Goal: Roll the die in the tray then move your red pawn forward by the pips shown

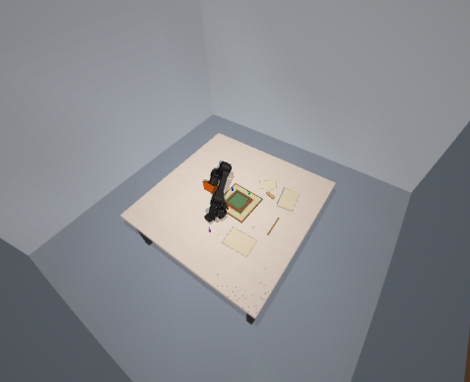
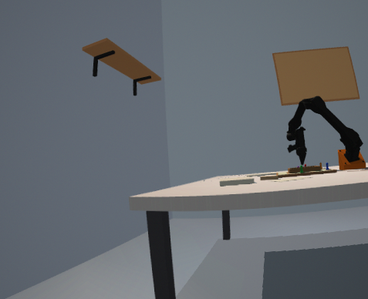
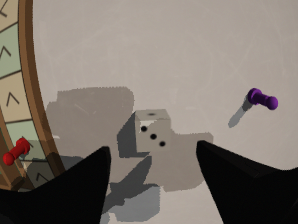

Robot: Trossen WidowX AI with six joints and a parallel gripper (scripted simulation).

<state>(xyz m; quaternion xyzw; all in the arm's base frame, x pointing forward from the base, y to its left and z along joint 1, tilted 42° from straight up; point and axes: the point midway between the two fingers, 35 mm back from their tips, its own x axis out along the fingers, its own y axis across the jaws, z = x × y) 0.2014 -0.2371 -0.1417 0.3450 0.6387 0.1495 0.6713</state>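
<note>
So we're on step one, die grab: fingers open, empty, hovering over die [image 3: 152, 135] on worktop [image 3: 193, 43]. Next: drop straight down, straddle it, close.

No words, brands or written numbers can be read anywhere. The only signs are on two things in the wrist view: the die [image 3: 152, 135] on the counter [image 3: 186, 43] shows three black pips in a diagonal row on top, and the board [image 3: 15, 90] at the left edge carries small arrow marks, one per square.
</note>
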